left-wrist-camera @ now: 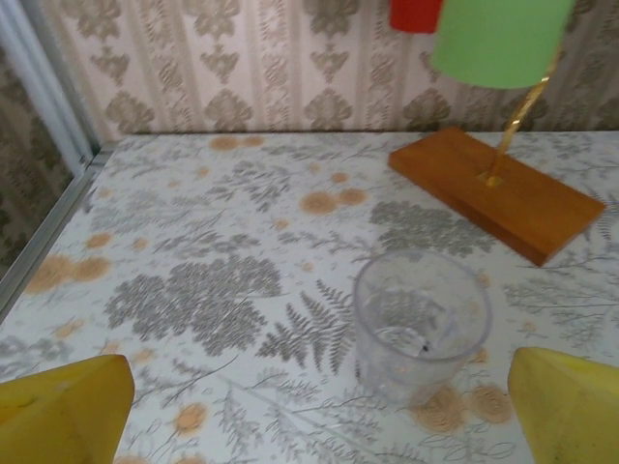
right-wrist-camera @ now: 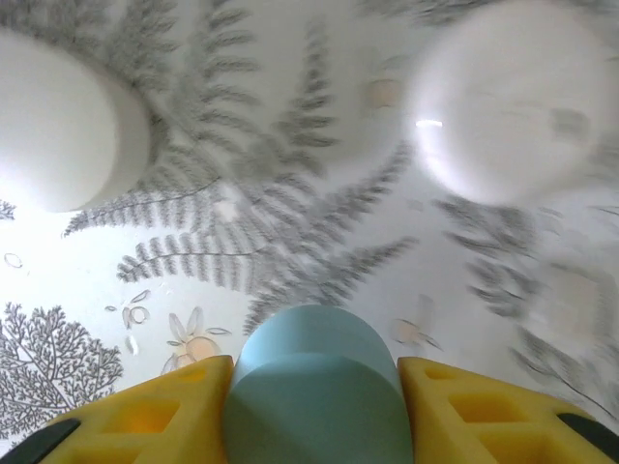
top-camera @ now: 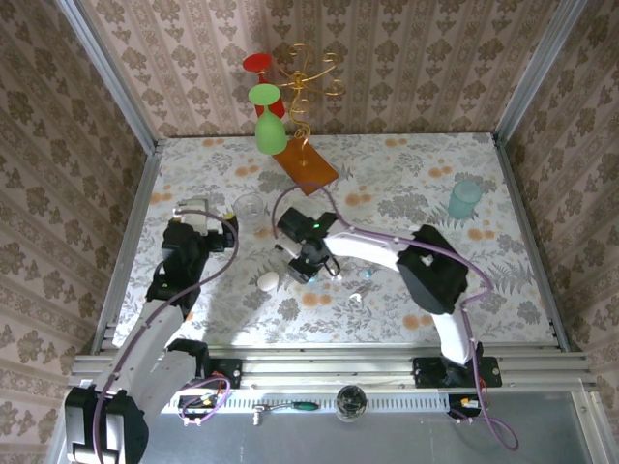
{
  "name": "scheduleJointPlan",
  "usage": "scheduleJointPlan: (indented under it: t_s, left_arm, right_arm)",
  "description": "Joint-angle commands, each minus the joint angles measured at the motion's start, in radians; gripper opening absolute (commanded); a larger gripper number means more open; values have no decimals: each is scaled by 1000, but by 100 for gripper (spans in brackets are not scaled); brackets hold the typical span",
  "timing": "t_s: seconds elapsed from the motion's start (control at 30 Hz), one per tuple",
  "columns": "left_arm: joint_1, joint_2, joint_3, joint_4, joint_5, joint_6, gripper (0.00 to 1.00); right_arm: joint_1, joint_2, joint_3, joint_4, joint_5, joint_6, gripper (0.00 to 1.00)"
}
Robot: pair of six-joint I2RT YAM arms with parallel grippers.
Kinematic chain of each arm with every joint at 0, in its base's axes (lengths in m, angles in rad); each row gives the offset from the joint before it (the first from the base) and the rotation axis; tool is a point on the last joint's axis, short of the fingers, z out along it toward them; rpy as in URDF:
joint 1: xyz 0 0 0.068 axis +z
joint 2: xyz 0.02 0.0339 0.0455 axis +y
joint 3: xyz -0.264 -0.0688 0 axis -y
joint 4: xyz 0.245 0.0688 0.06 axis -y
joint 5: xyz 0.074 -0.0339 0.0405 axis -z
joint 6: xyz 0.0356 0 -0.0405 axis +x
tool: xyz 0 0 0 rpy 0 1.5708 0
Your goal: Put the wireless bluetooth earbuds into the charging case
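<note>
Risks (my judgement):
- bench (top-camera: pixel 406 184): the busy printed cover hides tiny pieces, so a pick could land off target.
- right hand (right-wrist-camera: pixel 314 372), centre of the top view: yellow fingers (right-wrist-camera: pixel 145 416) press both sides of the pale blue case (right-wrist-camera: pixel 311 338), at lower centre of the wrist view. The shell is smooth and domed, so an off-centre pinch could squirt it out.
- left hand (left-wrist-camera: pixel 319 406): spread fully wide and holding nothing, with the clear cup (left-wrist-camera: pixel 421 324) just ahead. A forward reach would tip the cup.
- white case (top-camera: pixel 268 281), just left of the right hand: near enough to be nudged.
- earbuds: probably the two specks right of the right hand, one white (top-camera: pixel 356 298) and one bluish (top-camera: pixel 368 274), though they are too small to be sure. They lie loose on the bench, apart from either case, and a sweeping arm could scatter them.

Materials:
- bench cover: flat, with grey ferns and orange blooms.
- stand base (left-wrist-camera: pixel 498 188): wooden slab with a gilt stem.
- clear cup: thin-walled, cylindrical.
- both cases: glossy, rounded like pebbles.
- earbuds: shiny flecks, shape not resolvable.
</note>
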Motion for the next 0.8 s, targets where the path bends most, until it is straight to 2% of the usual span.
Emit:
scheduleJointPlan:
  t_s: [0.0,0.1,0.23,0.37,0.57,0.77]
  left_arm:
    - [-60,3,-11,129,43,62,100]
    - [-117,36,-17,223,70,79,100]
    - [-239,113,-32,399,74,77,100]
    - [-379,232,-23,547,18,99,100]
    - [-511,439,-6,760,19,43,100]
    - [-557,631,58,913,88,-23,98]
  right_arm:
    - [-69,-152,-116,255,-34,170,45]
    - [-145,-249,-246,422,-87,308,45]
    - [-275,-331,-401,668,-256,562,44]
    - [-358,-382,-508,835,-292,743,41]
    - [-429,-420,-602,1020,-356,967,37]
    - [-440,-443,-613,1087,-420,1053,34]
